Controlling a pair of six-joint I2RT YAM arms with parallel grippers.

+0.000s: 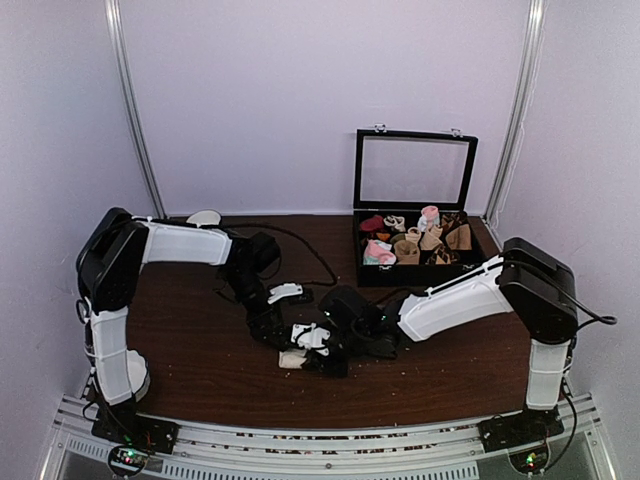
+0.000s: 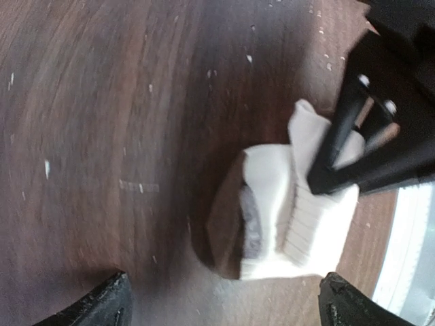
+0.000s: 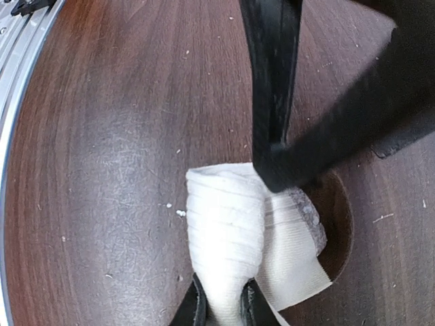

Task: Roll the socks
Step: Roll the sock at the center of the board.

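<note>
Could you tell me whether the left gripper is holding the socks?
No: the left gripper is wide open and off the socks, which the right gripper pinches.

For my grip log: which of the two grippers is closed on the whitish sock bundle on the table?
The right gripper: it pinches the sock bundle at one end. The left gripper stands wide open, holding nothing.
</note>
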